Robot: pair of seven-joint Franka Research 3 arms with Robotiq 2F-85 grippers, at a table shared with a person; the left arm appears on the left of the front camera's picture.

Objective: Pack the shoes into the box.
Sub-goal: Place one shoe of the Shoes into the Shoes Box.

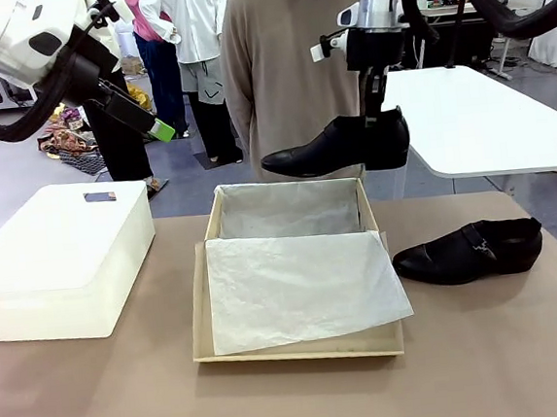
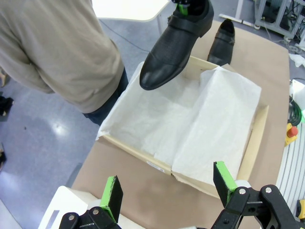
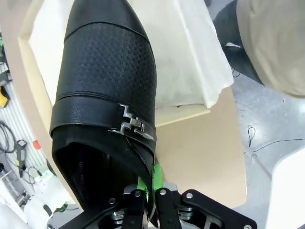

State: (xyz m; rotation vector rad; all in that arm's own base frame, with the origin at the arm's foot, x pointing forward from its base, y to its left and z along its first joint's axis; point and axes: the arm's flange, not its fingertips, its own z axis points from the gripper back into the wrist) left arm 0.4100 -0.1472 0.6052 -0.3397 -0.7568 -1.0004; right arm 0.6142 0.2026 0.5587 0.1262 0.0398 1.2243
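One glossy black shoe (image 1: 337, 147) hangs level in the air over the far edge of the tan box (image 1: 199, 313), toe pointing to picture left. My right gripper (image 1: 381, 126) is shut on its heel rim from above. In the right wrist view that shoe (image 3: 105, 95) shows its metal buckle, and my right gripper (image 3: 150, 193) pinches the collar. The second shoe (image 1: 470, 250) lies on the table right of the box. White tissue paper (image 1: 300, 285) lines the box. My left gripper (image 1: 154, 122) is raised at the far left, open; the left wrist view shows my left gripper (image 2: 167, 188) empty off to the left of the box (image 2: 257, 138).
A white plastic bin (image 1: 63, 257) stands on the table left of the box. A person in a beige top (image 1: 290, 61) stands at the far side, just behind the lifted shoe. A white table (image 1: 486, 122) is at the back right.
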